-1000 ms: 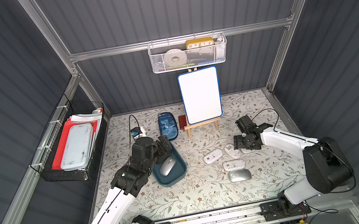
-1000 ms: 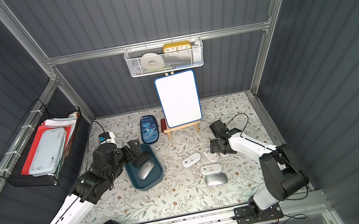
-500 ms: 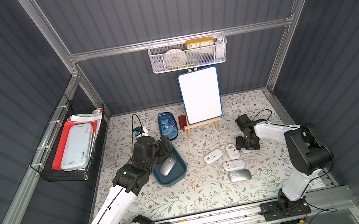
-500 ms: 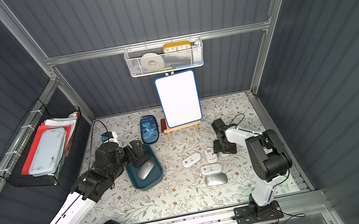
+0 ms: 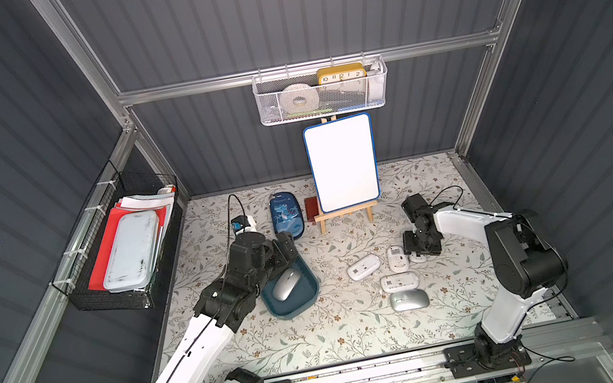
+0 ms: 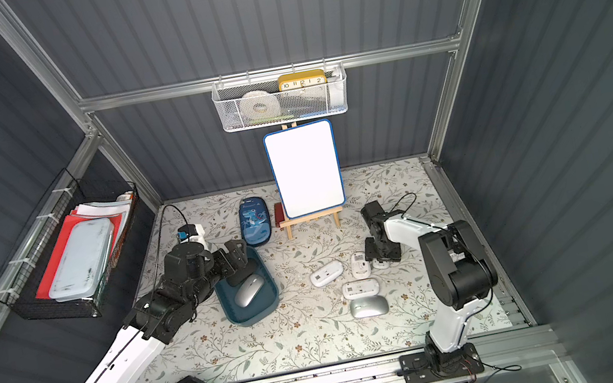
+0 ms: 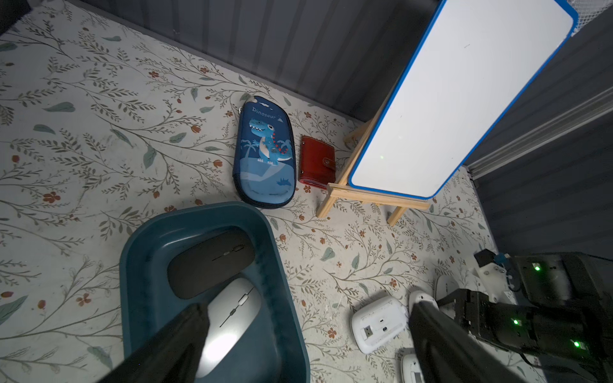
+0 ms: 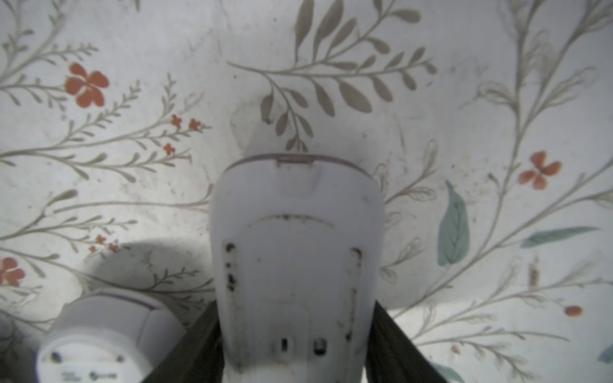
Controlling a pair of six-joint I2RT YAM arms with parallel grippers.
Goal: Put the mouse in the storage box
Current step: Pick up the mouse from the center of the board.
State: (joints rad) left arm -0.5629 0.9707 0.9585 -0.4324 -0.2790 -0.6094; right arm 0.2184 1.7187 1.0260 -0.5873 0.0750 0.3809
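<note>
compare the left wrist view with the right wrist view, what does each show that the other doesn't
Left wrist only: the dark teal plastic storage box holding a black mouse and a silver mouse, the blue oval dinosaur-print case, the red wallet. Right wrist only: a close-up of the right jaws gripping an upturned white plastic mouse. Both: the floral-print table cover.

Mice, seven: black mouse, one; silver mouse, two; white mouse, four. Also one storage box, one dinosaur case, one red wallet, one whiteboard, and two baskets: white mesh basket, black wire basket.
</note>
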